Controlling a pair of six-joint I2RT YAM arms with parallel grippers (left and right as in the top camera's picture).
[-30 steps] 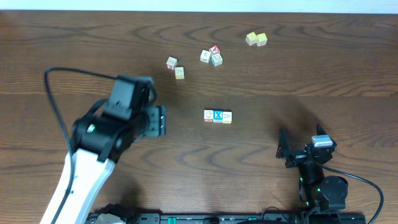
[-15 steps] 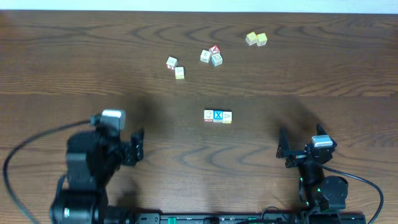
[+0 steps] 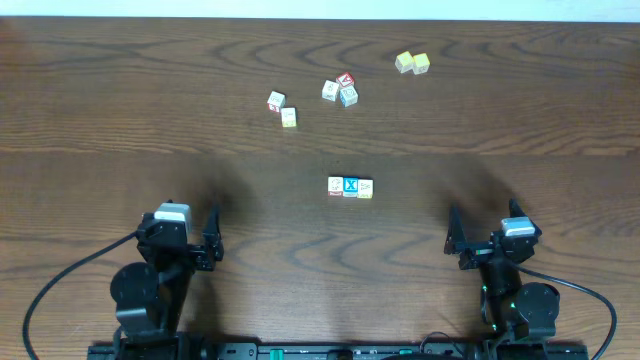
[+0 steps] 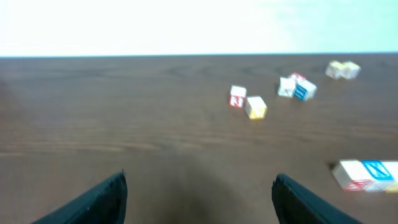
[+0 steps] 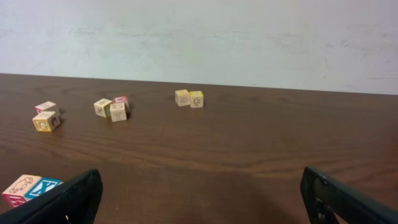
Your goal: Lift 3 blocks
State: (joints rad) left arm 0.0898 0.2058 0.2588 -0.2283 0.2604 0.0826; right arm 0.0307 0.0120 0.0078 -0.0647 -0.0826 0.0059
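**Grippers wide and empty, three blocks resting on the surface**

Both grippers were held well above the near edge of the wooden surface (image 3: 120, 90), jaws spread wide with nothing between them. The left gripper (image 3: 180, 225) had just come home. A second earlier its arm reached over the middle of the surface, with the gripper near the left end of the row of blocks. Half a second earlier it was partway back. The right gripper (image 3: 485, 228) had not moved in that time.

The three blocks (image 3: 350, 187) lay in a tight row, touching side by side, in the same spot as a second before: a red-trimmed cream block (image 3: 336, 186), a blue X block (image 3: 350, 186) and a yellow-trimmed cream block (image 3: 365, 188). The row sat ahead of both grippers and between them, forward and to the right of the left gripper, forward and to the left of the right one. It showed at the right edge of the left wrist view and the lower left corner of the right wrist view.

Farther ahead lay a loose pair of cubes (image 3: 282, 108), a small cluster (image 3: 340, 90) and a pale yellow pair (image 3: 412, 63).

With the blocks down and both grippers well clear, no lift was under way. Any lift would need a fresh reach forward.
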